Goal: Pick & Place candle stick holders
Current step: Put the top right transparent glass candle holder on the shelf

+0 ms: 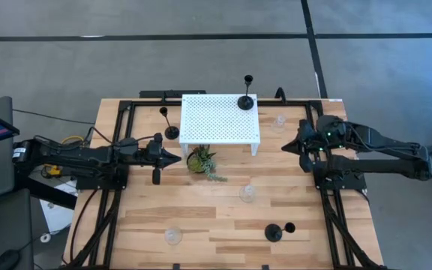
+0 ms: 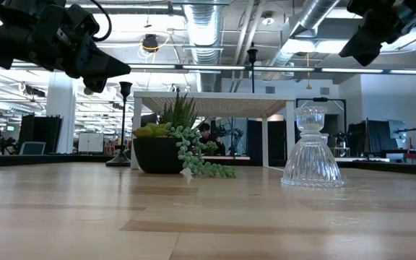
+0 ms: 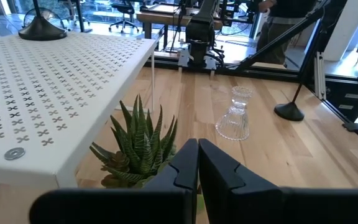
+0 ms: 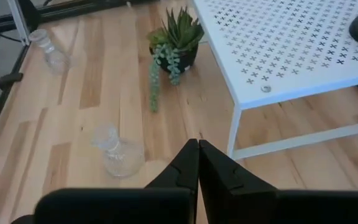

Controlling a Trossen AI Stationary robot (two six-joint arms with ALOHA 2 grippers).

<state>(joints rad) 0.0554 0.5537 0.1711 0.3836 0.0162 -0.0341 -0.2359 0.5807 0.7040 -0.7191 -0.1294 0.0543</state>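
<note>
The white stand point(image 1: 220, 120) sits at the table's back middle, a black holder point(image 1: 246, 101) on its top. The left gripper point(image 1: 177, 157) hangs left of the stand, fingers pressed together, empty. The right gripper point(image 1: 286, 147) hangs right of it, also closed on nothing. A second black holder point(image 1: 171, 131) stands by the stand's left edge, a third point(image 1: 274, 232) well in front. Glass holders point(image 1: 247, 193) stand in front and at right; the plant point(image 1: 201, 161) sits at its front edge.

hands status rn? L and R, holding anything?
Left hand: closed, empty, hovering beside the potted plant.
Right hand: closed, empty, hovering near the white stand's right side.
</note>
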